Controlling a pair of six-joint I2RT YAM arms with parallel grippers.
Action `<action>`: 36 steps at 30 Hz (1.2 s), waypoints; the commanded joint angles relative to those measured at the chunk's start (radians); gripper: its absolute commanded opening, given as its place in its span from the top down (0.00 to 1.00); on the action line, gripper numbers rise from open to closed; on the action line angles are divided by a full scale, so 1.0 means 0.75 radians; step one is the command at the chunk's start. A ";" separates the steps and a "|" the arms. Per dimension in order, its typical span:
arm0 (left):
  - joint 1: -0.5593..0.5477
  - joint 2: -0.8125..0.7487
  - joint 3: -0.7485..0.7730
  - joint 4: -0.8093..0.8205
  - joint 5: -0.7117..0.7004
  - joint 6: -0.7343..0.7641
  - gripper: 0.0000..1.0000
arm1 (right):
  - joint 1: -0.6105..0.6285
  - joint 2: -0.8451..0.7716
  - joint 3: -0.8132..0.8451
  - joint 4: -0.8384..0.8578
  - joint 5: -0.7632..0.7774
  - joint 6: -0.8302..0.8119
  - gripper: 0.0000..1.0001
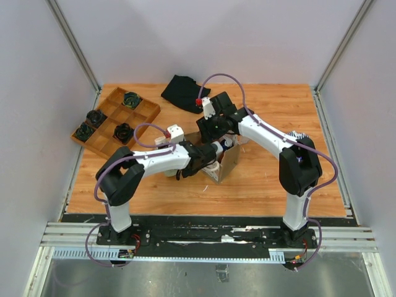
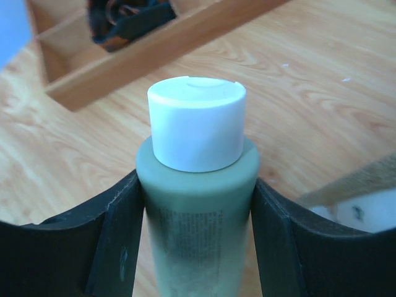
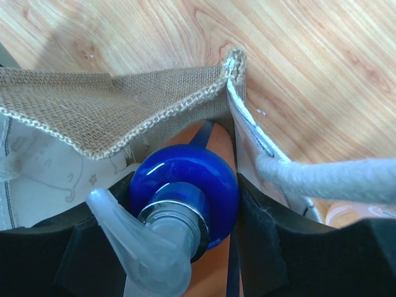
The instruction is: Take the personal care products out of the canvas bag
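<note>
My left gripper is shut on an olive-beige bottle with a cream round cap, held above the wood just left of the canvas bag. The bag's edge shows at the right of the left wrist view. My right gripper is shut on the orange-brown bottle below its blue cap, which carries a clear pump. That bottle sits in the bag's mouth, between the burlap wall and a white loop handle. In the top view both grippers meet at the bag.
A divided wooden tray with dark coiled items stands at the back left; its corner shows in the left wrist view. A black cloth lies at the back centre. A peach-coloured item shows under the handle.
</note>
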 commanded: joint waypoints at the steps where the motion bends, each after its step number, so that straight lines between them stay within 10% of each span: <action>1: -0.012 0.113 0.128 -0.584 -0.379 -0.739 1.00 | 0.030 -0.007 0.019 0.007 0.007 0.002 0.99; 21: 0.084 0.037 -0.186 -0.587 -0.614 -1.238 0.99 | 0.024 0.007 0.126 -0.082 0.045 -0.094 0.99; 36: 0.105 -0.278 0.014 -0.585 -0.615 -0.802 0.99 | 0.017 0.028 0.141 -0.102 0.028 -0.081 0.99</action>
